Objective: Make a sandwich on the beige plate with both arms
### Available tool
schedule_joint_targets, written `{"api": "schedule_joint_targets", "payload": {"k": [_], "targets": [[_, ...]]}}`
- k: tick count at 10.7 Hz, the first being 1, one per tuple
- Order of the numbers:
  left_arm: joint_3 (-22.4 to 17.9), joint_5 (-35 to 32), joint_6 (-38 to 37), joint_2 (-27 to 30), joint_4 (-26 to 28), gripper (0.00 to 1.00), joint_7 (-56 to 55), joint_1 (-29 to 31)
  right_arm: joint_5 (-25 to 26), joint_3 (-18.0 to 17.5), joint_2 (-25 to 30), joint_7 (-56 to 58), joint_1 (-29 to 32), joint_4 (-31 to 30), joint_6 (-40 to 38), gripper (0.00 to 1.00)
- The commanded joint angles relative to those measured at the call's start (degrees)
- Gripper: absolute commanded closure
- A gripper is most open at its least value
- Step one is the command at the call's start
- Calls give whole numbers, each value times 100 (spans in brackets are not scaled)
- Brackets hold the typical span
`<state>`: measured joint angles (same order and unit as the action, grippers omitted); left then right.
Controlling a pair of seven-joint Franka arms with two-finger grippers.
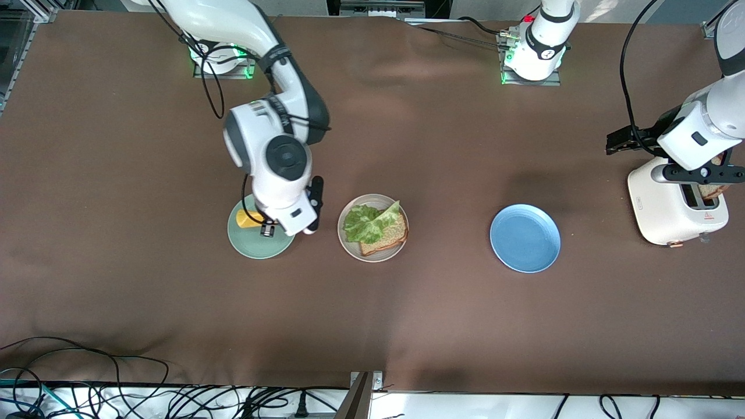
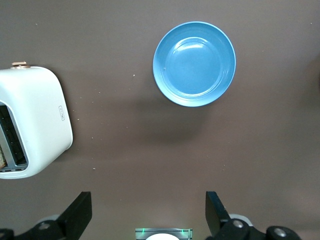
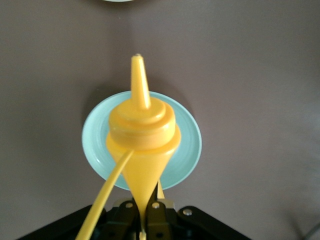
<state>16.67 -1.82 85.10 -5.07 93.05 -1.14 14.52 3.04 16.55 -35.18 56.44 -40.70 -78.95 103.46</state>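
The beige plate (image 1: pixel 348 240) lies mid-table and holds a brown bread slice (image 1: pixel 389 237) with a green lettuce leaf (image 1: pixel 366 223) on it. A second bread slice (image 1: pixel 711 191) stands in the toaster's slot. My right gripper (image 1: pixel 268 228) (image 3: pixel 147 215) is shut on the yellow squeeze bottle (image 1: pixel 247 219) (image 3: pixel 142 135) and holds it over the mint-green plate (image 1: pixel 250 247) (image 3: pixel 187 150), beside the beige plate. My left gripper (image 1: pixel 625 142) (image 2: pixel 148 215) is open and empty, up in the air beside the toaster.
A white toaster (image 1: pixel 669 209) (image 2: pixel 40 120) stands at the left arm's end of the table. An empty blue plate (image 1: pixel 525 237) (image 2: pixel 194 62) lies between the toaster and the beige plate. Cables lie along the table's front edge.
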Motion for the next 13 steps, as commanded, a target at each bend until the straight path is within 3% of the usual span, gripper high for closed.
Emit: {"api": "schedule_joint_targets", "payload": {"k": [1, 4, 8, 10, 13], "targets": [[-32, -117, -38, 6, 2, 0, 78, 268, -924, -143, 459, 532, 604, -542, 70, 100], [-40, -152, -20, -12, 2, 0, 131, 498, -1856, -160, 486, 1954, 1412, -595, 52, 100], [-41, -782, -3, -196, 37, 0, 351, 1096, -3297, -591, 337, 4300, 3012, -831, -395, 100], [-32, -899, 50, -380, -6, 0, 438, 1622, -3764, -993, 179, 5312, 3810, -832, -545, 100], [-32, -943, 217, -538, -6, 0, 1175, 2255, -4537, -1083, -190, 6612, 4446, -815, -1116, 100]]}}
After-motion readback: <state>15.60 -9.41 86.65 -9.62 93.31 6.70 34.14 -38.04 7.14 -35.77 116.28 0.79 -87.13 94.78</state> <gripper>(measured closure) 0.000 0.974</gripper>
